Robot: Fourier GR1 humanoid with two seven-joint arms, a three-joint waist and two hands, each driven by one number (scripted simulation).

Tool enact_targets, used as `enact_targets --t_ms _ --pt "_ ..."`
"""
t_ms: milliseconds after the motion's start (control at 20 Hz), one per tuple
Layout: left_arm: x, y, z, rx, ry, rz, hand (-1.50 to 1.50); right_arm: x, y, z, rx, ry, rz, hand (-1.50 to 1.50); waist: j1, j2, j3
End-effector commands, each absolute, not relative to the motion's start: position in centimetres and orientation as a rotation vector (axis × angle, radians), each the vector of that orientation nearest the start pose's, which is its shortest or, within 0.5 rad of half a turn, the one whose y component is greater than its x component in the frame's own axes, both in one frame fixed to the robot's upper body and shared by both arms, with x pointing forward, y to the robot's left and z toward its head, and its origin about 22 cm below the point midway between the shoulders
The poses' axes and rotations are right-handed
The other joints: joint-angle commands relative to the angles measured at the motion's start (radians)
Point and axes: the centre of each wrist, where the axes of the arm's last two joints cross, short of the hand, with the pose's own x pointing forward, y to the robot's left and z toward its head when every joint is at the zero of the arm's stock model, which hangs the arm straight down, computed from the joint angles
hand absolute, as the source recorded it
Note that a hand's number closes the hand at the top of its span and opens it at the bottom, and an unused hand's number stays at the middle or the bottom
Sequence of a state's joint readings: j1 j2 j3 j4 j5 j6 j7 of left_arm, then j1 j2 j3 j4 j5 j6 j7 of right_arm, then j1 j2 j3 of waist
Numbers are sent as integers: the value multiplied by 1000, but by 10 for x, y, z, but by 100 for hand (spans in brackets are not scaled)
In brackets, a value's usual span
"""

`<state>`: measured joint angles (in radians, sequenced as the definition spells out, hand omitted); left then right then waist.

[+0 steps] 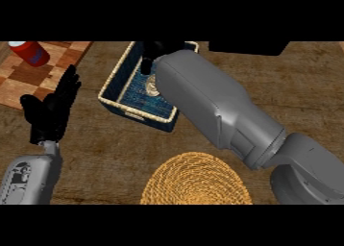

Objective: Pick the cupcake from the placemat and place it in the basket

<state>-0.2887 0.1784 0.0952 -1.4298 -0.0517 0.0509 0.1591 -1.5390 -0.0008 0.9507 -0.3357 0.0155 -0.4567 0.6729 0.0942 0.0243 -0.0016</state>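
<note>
Counter point(310, 91): brown wood-grain top, seen from steeply above.

Basket point(116, 98): rectangular, pale woven rim, dark blue lining, set at a slant in the upper middle of the counter. Its right half is hidden under the right forearm.

Cupcake point(153, 85): only a small pale, rounded piece shows inside the basket, against the blue lining, right at the edge of the grey forearm. Most of it is covered, so I cannot tell whether it rests on the basket floor or is held just above it.

Right hand point(155, 52): black, over the far end of the basket, reached by the long grey forearm crossing from the lower right. Fingers point down into the basket; the arm hides too much to say whether they are curled round anything or spread.

Left hand point(53, 108): black, at the left side, fingers straight and pointing up, holding nothing, resting clear of the basket.

Placemat point(196, 178): round, woven, golden straw colour, at the lower middle, near the basket's near corner but apart from it.

Cutting board point(18, 81): chequered wood, upper left corner.

Red can point(29, 52): standing upright on the board, white end toward the top edge
</note>
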Motion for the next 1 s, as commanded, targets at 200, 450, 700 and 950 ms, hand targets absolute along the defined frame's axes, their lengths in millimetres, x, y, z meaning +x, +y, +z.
enact_targets --t_ms 200,450,700,950 --pt "303 272 49 247 -1525 -67 0 425 31 212 -803 -1488 453 -150 -44 -13 1" --pt "305 296 52 284 -1521 -9 0 433 4 193 -705 -1492 313 -150 -85 -20 2" --pt "284 305 47 292 -1502 -21 0 435 -36 180 -632 -1484 332 -150 -109 -34 3" --pt "290 297 37 308 -1498 -3 0 422 -67 168 -553 -1545 350 -150 -119 -33 2"
